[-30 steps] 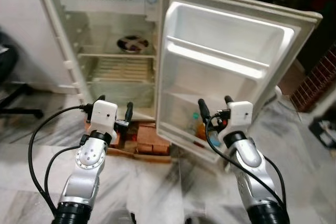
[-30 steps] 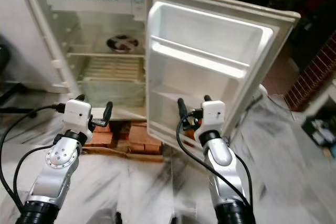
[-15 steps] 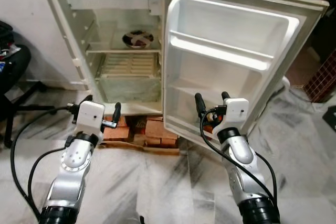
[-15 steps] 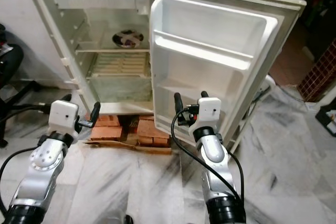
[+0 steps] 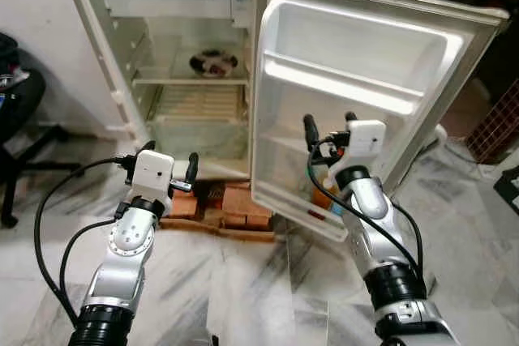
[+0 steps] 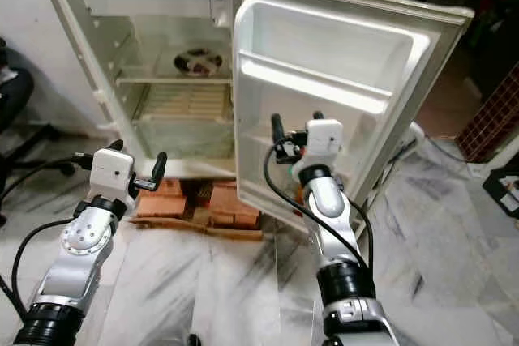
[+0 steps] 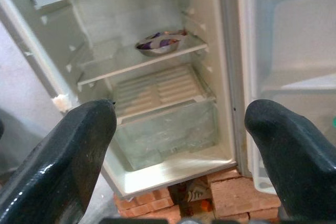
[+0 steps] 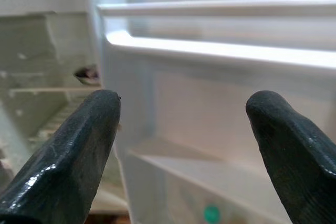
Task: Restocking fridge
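The white fridge (image 5: 162, 79) stands open, its door (image 5: 365, 95) swung out to the right. A patterned bowl (image 5: 213, 62) sits on the upper shelf, above a clear crisper drawer (image 7: 168, 124). Bottles (image 5: 322, 196), one with a teal cap (image 8: 211, 213), stand in the door's lowest shelf. My left gripper (image 5: 169, 158) is open and holds nothing, low in front of the fridge's bottom edge. My right gripper (image 5: 329, 121) is open and holds nothing, raised close before the door's inner shelves.
The fridge rests on red bricks (image 5: 235, 200) over a marble floor (image 5: 243, 281). A black office chair (image 5: 12, 111) stands at the left. A brick wall (image 5: 495, 119) and a cable lie to the right of the door.
My right gripper has risen and moved closer to the door's shelves. The left gripper has shifted slightly right. The camera view moved a little.
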Tool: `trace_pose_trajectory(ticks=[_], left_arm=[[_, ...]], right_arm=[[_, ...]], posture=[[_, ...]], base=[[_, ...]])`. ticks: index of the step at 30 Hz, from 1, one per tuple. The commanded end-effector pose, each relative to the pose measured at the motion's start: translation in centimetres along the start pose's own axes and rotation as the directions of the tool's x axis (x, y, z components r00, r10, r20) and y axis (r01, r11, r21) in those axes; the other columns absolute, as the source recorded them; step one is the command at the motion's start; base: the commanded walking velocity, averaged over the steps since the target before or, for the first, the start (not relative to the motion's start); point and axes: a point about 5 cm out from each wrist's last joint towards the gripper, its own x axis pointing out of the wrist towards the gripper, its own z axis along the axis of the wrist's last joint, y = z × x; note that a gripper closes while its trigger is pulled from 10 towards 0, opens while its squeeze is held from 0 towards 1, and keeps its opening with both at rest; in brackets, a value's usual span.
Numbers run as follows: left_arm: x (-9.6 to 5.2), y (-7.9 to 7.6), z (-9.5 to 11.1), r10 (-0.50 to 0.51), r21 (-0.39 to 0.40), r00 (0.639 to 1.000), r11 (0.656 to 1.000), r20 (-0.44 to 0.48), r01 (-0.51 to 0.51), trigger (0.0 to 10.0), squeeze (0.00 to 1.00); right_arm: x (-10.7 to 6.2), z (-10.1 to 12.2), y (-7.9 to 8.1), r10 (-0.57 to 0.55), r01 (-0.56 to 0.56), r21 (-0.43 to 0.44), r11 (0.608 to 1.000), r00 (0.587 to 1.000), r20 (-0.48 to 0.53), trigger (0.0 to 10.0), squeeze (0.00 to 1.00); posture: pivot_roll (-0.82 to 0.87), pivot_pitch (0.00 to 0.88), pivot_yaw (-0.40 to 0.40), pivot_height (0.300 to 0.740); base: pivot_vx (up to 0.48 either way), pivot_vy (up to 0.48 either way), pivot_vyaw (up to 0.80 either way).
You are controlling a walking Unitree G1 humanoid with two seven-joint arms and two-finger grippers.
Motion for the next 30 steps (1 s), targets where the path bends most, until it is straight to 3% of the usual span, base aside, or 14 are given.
trace_pose_trajectory(ticks=[1, 9, 18, 30], left_arm=[[0.2, 0.1, 0.0, -0.028, 0.001, 1.000, 1.000, 0.000, 0.028, 10.0, 0.00], [-0.3, -0.4, -0.3, -0.005, -0.031, 1.000, 1.000, 0.009, 0.005, 10.0, 0.00], [-3.0, -0.9, -2.1, 0.022, -0.086, 0.998, 0.996, -0.051, -0.026, 10.0, 0.00], [-2.7, -0.6, -1.4, 0.020, -0.088, 0.999, 0.996, -0.036, -0.023, 10.0, 0.00]], right_arm=[[-0.3, 0.7, -0.1, -0.031, 0.031, 0.000, 1.000, 0.999, 0.039, 10.0, 0.00], [-2.6, -0.3, -0.2, 0.044, -0.045, -0.022, 0.999, 0.999, -0.010, 10.0, 0.00], [-5.5, -1.8, -2.7, -0.079, 0.076, -0.036, 0.996, 0.992, -0.099, 10.0, 0.00], [-4.6, -1.3, -2.0, -0.036, 0.033, -0.034, 0.999, 0.995, -0.091, 10.0, 0.00]], posture=[[0.01, 0.000, 0.016, 0.740], [0.03, 0.004, -0.045, 0.740], [0.03, 0.045, -0.062, 0.740], [0.03, 0.063, -0.036, 0.740]], base=[[0.000, 0.000, 0.00], [0.000, -0.205, 0.00], [0.110, -0.335, 0.00], [0.340, -0.283, 0.00]])
